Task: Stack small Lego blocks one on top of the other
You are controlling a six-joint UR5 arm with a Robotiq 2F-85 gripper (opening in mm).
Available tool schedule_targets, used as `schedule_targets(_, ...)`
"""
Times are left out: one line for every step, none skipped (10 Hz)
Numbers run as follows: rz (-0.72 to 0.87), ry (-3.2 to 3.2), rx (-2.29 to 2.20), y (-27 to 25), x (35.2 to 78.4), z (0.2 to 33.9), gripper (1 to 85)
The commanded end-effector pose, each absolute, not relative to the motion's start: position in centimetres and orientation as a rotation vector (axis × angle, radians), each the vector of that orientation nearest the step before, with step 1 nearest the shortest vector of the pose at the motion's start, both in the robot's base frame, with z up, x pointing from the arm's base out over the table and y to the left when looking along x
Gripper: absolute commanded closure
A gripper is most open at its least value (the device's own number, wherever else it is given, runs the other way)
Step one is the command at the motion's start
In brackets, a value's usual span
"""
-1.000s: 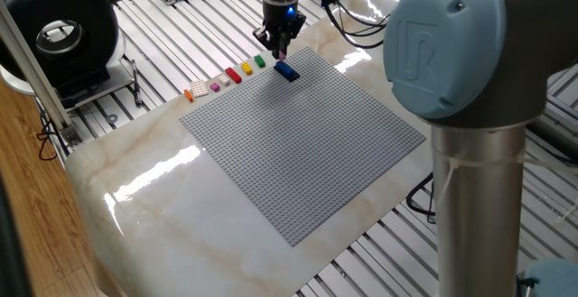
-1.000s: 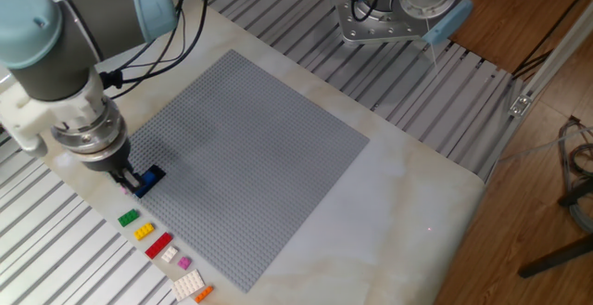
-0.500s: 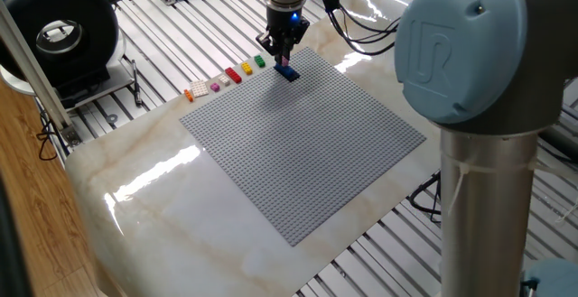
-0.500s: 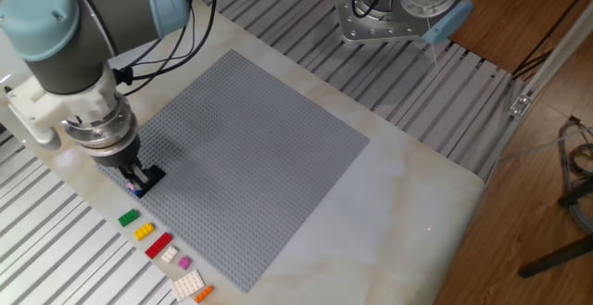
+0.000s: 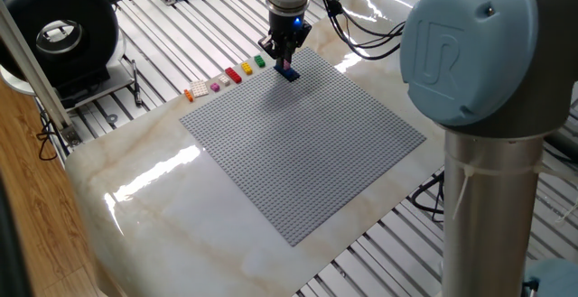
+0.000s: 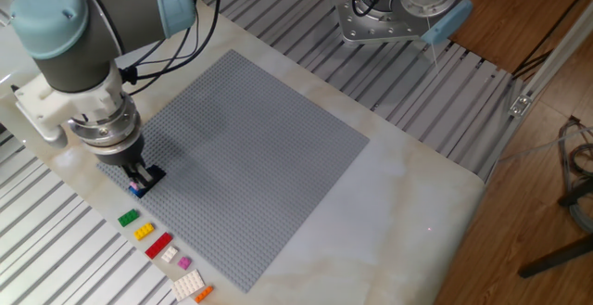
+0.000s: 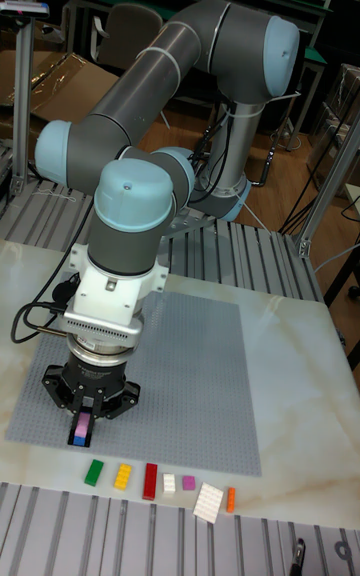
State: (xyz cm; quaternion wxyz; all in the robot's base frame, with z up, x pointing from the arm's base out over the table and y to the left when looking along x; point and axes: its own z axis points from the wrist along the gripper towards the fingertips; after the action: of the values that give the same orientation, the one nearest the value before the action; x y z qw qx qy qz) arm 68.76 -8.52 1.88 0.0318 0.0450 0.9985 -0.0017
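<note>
My gripper [image 5: 285,61] [image 6: 138,181] [image 7: 82,424] is low over the far corner of the grey baseplate [image 5: 307,143], right at a blue Lego block [image 5: 290,74] [image 6: 136,190] [image 7: 78,441]. A dark navy block [image 6: 154,172] lies against the blue one. The fingertips stand close together with a small pink brick gripped between them. Off the plate's edge lies a row of blocks: green [image 5: 260,60] [image 7: 94,473], yellow [image 5: 247,67] [image 7: 122,476], red [image 5: 233,75] [image 7: 150,480], pink [image 7: 188,482] and orange [image 7: 230,499].
Two white bricks [image 7: 208,501] sit in the same row. The plate lies on a marble tabletop [image 5: 163,207] with slotted aluminium rails around it. A black round device [image 5: 59,35] stands at the left. The arm's base column [image 5: 488,198] rises at the near right.
The gripper has hardly moved and is still at the blue block. The blocks on the plate and in the row have stayed put.
</note>
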Motion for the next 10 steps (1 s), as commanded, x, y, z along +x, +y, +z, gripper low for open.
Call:
schedule_targets(0.013, 3.067, 0.13, -8.3, 68.7, 1.7, 84.7)
schedule_targets(0.013, 3.065, 0.13, -8.4, 68.8, 1.7, 84.7)
schedule_targets(0.013, 3.064, 0.113, -8.5, 68.7, 1.7, 84.7)
schedule_targets(0.031, 3.063, 0.102, -8.3, 68.6, 1.7, 84.7)
schedule_targets(0.034, 3.067, 0.102, -8.3, 68.5, 1.9, 84.7)
schedule_targets(0.036, 3.068, 0.096, -8.3, 68.3, 2.2, 84.7)
schedule_targets(0.045, 3.067, 0.086, -8.2, 68.3, 2.4, 84.7)
schedule_targets(0.059, 3.055, 0.075, -8.2, 68.6, 2.0, 84.7)
schedule_targets(0.054, 3.041, 0.068, -8.2, 69.0, 1.2, 84.7)
schedule_targets(0.044, 3.032, 0.062, -8.3, 69.3, 0.6, 84.7)
